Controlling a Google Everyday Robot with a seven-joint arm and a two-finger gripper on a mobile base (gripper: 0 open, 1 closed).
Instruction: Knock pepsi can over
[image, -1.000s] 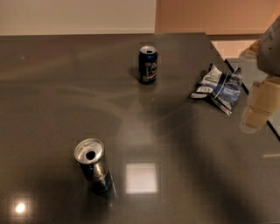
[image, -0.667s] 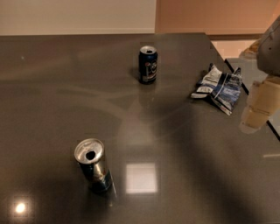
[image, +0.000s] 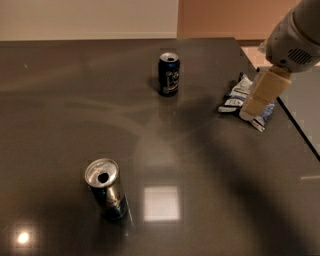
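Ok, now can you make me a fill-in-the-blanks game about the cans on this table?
1. The dark blue pepsi can has not been knocked over; it is standing ____.
2. The pincer hovers over the snack bag, on the ____ side of the picture.
3. The table holds ____ cans in all.

Missing words: upright; right; two.

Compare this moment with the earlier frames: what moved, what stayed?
The gripper moved left and up in the view, toward the pepsi can, and now overlaps the blue-and-white snack bag. Nothing was grasped or released. The pepsi can still stands upright; the silver can and snack bag have not shifted.
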